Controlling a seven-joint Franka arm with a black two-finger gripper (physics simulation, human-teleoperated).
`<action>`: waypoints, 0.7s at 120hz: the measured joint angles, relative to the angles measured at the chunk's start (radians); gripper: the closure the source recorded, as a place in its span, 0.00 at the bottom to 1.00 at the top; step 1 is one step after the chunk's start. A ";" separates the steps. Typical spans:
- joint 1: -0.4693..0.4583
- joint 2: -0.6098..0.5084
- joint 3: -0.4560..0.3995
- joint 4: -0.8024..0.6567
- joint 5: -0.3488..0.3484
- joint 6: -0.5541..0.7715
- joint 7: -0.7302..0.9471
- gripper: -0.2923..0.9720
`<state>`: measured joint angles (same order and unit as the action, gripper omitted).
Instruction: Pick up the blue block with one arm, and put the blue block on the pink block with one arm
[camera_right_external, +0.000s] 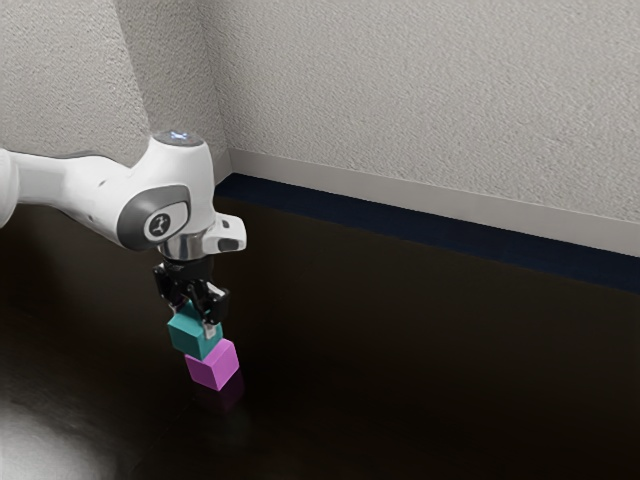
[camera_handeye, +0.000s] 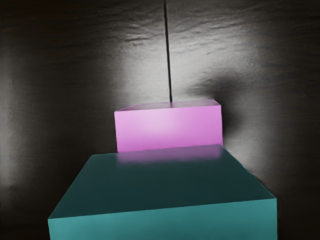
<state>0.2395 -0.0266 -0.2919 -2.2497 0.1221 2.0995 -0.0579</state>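
1. Two blocks meet on the dark table (camera_right_external: 420, 360): blue block (camera_right_external: 193, 337) over pink block (camera_right_external: 212, 366), shifted toward the exterior view's left.
2. Gripper (camera_right_external: 202, 315) is clamped on the blue block's top, fingers either side.
3. Whether blue fully rests on pink, I can't tell.

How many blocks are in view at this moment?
2. The blue block is held in the pincer, on or just above the pink block, offset toward the exterior view's left. The pink block rests on the dark table. Nothing suggests a hidden third.
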 joint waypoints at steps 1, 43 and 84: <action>0.000 0.001 0.000 0.000 0.000 0.000 0.000 0.53; 0.017 0.029 -0.006 0.027 0.006 0.004 0.007 0.53; 0.026 0.027 -0.004 0.033 -0.006 0.003 0.021 0.31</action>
<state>0.2657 0.0006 -0.2961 -2.2170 0.1159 2.1028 -0.0364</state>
